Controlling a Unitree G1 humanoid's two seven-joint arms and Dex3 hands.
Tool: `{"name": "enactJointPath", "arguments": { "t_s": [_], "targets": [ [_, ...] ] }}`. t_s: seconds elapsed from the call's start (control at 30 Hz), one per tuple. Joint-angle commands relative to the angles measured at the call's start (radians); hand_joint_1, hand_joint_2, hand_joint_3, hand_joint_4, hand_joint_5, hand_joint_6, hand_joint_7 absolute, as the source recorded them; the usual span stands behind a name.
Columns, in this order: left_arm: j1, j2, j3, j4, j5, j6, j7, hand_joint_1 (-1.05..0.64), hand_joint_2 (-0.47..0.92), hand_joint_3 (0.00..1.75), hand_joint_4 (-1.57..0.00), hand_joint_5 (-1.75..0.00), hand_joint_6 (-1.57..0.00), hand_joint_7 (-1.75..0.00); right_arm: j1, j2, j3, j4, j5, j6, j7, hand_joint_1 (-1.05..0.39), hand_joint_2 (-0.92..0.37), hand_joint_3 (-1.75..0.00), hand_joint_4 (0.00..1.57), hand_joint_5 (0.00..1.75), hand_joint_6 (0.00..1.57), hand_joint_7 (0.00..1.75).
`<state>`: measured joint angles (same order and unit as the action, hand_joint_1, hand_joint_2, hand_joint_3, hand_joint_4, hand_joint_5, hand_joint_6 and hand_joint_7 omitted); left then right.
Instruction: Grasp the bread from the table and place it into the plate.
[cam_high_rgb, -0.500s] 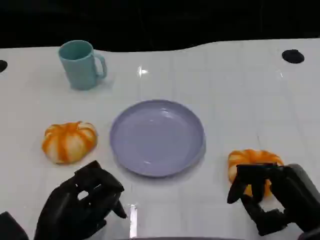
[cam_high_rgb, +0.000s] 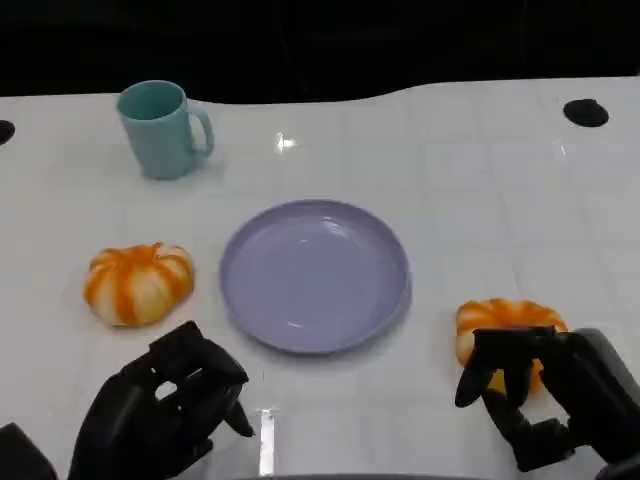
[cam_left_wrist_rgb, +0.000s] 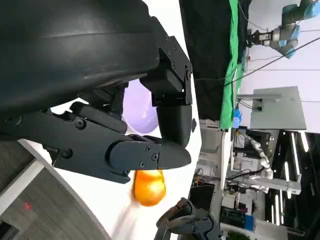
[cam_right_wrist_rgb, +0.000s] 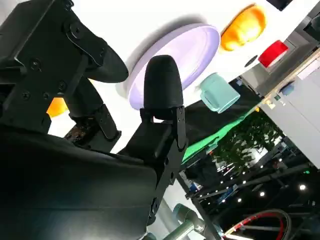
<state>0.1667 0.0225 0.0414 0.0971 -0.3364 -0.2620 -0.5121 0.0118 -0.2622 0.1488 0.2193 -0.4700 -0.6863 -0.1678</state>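
Nearest to us, the left hand (cam_high_rgb: 165, 410) hangs low over the white table (cam_high_rgb: 470, 190), its fingers curled inward with nothing between them; we judge it parked, well clear of the work. At the same depth on the other side, the right hand (cam_high_rgb: 545, 395) reaches over the near edge of the right bread (cam_high_rgb: 505, 328), a round orange loaf with pale stripes. Its fingers (cam_high_rgb: 500, 355) are nearly closed over the loaf's near side, and we cannot tell whether they touch the crust yet; the loaf sits flat on the table, so we read the grasp as not yet made. This loaf lies just beside the plate (cam_high_rgb: 315, 275), on its right, which is probably why the right hand was chosen for it. A second bread (cam_high_rgb: 138, 283) lies on the table beside the plate's left rim, beyond the left hand. The plate, lilac and shallow, sits at the centre with no load, a short carry from either loaf. Farthest back, a teal mug (cam_high_rgb: 160, 128) stands upright with its handle turned to the right, well apart from the plate and out of the carrying path.
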Motion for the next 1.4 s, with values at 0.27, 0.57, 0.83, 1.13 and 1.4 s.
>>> {"name": "enactJointPath", "arguments": {
  "t_s": [0.27,0.57,0.83,1.13,1.4],
  "targets": [
    [-0.002,0.009,0.009,0.008,0.001,-0.021,0.001,-0.53,0.92,0.33,-0.64,-1.75,-0.57,-1.44,0.003,-0.009,-0.007,0.01,0.01,-0.013,-0.008,0.02,-0.14,-1.5,0.95,1.74,0.91,1.25],
    [-0.002,0.013,0.008,0.01,-0.002,-0.023,-0.002,-0.52,0.92,0.33,-0.63,-1.75,-0.56,-1.45,0.007,0.006,-0.015,0.007,0.08,-0.048,0.001,0.02,-0.24,-1.39,0.91,1.52,0.85,1.06],
    [-0.004,0.013,0.01,0.009,-0.003,-0.016,0.002,-0.52,0.92,0.33,-0.63,-1.75,-0.55,-1.45,0.025,-0.026,-0.03,-0.125,0.109,0.082,0.106,-0.15,-0.31,-1.11,0.54,1.13,0.6,0.7],
    [-0.003,0.013,0.01,0.01,0.001,-0.026,0.001,-0.5,0.92,0.34,-0.63,-1.75,-0.55,-1.47,0.063,-0.139,-0.06,-0.393,-0.036,0.346,0.273,-0.28,-0.74,-0.17,0.19,0.61,0.41,0.11],
    [0.0,0.013,0.008,0.003,0.001,-0.023,0.002,-0.51,0.92,0.34,-0.63,-1.75,-0.54,-1.48,0.091,-0.211,-0.053,-0.601,-0.177,0.539,0.435,-0.31,-0.76,-0.04,0.0,0.47,0.26,0.01]
  ]
}}
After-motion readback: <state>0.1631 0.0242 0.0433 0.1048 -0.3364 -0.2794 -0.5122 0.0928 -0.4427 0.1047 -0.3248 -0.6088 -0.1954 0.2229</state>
